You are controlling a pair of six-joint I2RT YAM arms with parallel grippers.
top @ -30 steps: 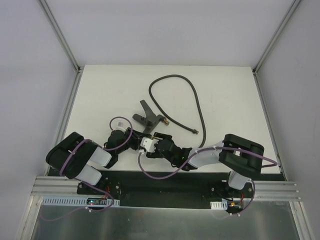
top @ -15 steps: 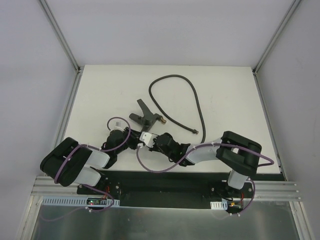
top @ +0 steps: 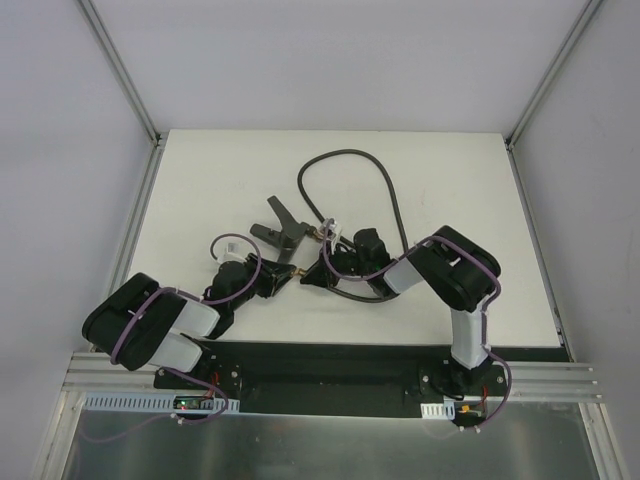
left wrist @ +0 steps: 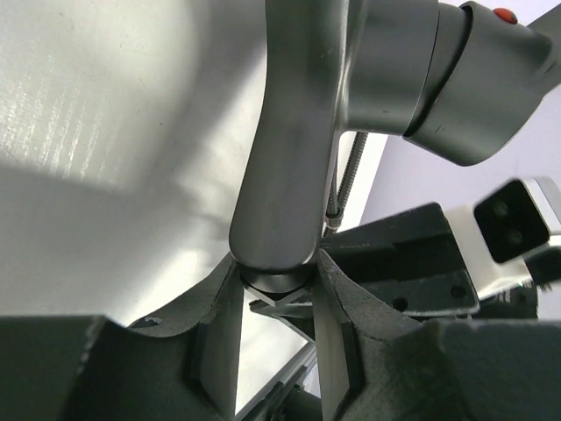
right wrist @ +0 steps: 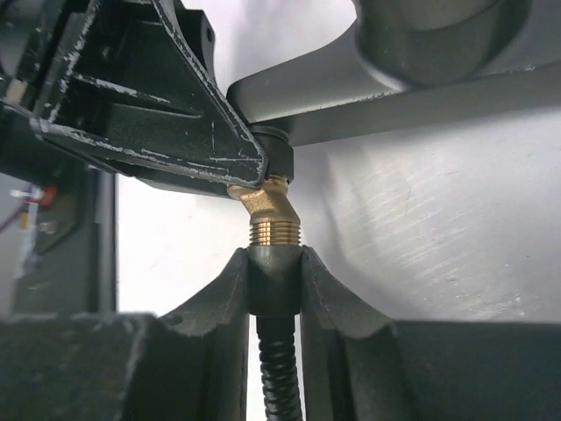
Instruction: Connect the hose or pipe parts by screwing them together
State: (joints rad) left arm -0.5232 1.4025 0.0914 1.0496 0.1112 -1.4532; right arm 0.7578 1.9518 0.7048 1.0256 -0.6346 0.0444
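The dark-grey forked fitting (top: 278,228) sits at mid-table. My left gripper (top: 283,272) is shut on one of its legs; in the left wrist view the fitting (left wrist: 289,158) rises from between the fingers of that gripper (left wrist: 273,282). My right gripper (right wrist: 274,282) is shut on the dark collar at the hose end (right wrist: 274,276). That collar sits right under the fitting's brass threaded tip (right wrist: 274,230) and touches it. The ribbed hose (right wrist: 279,377) runs down between the fingers. From above, the right gripper (top: 316,268) faces the left one, and the hose (top: 350,153) loops toward the far side.
The white table (top: 210,180) is bounded by grey side walls and aluminium posts (top: 120,70). Purple cables (top: 300,345) trail along both arms near the front rail. The right arm's elbow (top: 465,265) stands over the table's right side.
The right arm has swung away from the near edge and now grips the hose end at the fitting. The other end still lies loose on the right. The fitting shifted slightly left.
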